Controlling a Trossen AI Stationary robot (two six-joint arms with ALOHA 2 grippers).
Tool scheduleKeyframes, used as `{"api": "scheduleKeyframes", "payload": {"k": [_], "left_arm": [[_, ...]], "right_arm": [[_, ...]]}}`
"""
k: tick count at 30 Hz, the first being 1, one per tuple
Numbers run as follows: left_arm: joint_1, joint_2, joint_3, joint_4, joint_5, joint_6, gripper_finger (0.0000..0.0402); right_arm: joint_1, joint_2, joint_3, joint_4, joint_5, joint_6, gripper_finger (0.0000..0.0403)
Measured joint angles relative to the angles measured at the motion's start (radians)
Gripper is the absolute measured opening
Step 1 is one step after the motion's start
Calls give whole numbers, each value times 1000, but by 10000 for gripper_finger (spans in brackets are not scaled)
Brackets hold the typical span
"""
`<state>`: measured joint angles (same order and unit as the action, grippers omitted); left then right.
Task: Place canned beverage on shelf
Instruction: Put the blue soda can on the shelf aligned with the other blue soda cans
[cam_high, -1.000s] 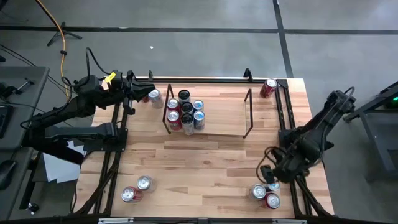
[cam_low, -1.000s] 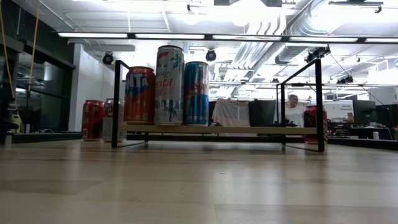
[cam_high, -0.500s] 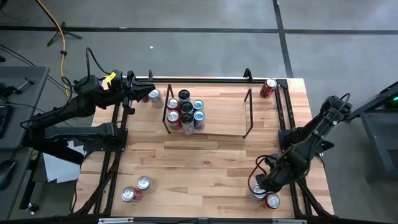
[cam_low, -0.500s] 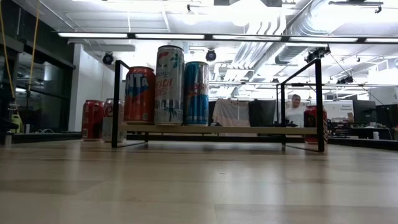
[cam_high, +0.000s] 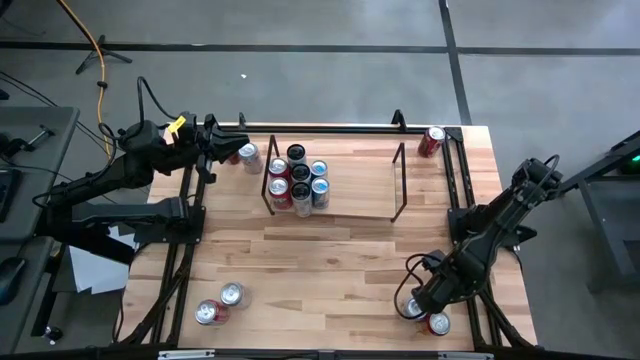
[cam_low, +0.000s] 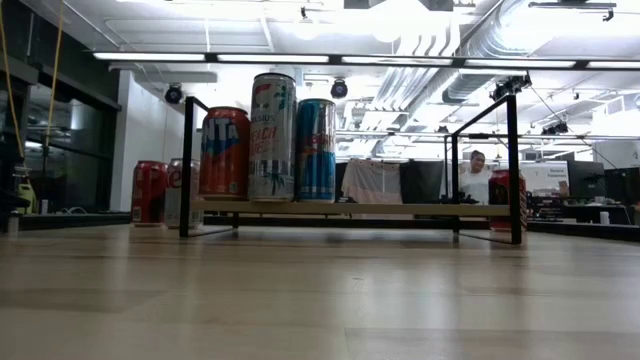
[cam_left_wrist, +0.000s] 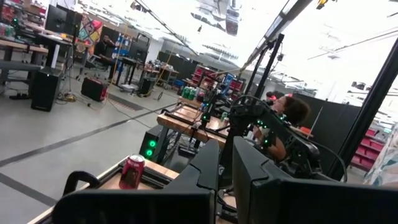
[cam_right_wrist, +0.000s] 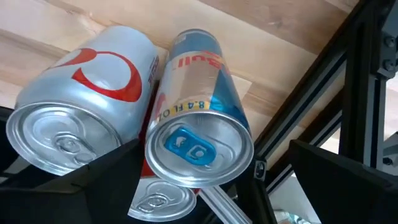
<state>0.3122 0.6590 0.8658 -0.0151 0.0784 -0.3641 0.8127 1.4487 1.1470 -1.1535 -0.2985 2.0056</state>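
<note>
Cans (cam_high: 298, 180) crowd the shelf's (cam_high: 395, 185) left end; right end free

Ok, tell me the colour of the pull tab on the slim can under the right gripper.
Blue, on the slim can; clearest in the right wrist view.

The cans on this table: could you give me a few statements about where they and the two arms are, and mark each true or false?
1. Seven cans stand on the shelf, bunched at its left end. True.
2. The right gripper is over the cans in the table's near right corner. True; its wrist camera looks down on the blue and silver can and the silver and red can beside it.
3. The left gripper is carrying a can over the shelf. False; it sits at the table's far left corner, beside the shelf, by a silver can.
4. The table's near left corner holds no cans. False; two cans stand there.
</note>
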Motion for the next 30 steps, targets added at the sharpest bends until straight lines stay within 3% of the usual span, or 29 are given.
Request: {"api": "scheduleKeyframes", "payload": {"k": [10, 19, 24, 30], "left_arm": [[0, 0, 0, 13, 0, 0, 1], [0, 0, 0, 21, 0, 0, 1], [1, 0, 0, 21, 0, 0, 1], [1, 0, 0, 21, 0, 0, 1]], "right_arm": [[0, 0, -99, 123, -4, 15, 383], [-1, 0, -117, 113, 18, 19, 378], [-1, 0, -117, 116, 7, 20, 336], [-1, 0, -115, 125, -10, 12, 248]]}}
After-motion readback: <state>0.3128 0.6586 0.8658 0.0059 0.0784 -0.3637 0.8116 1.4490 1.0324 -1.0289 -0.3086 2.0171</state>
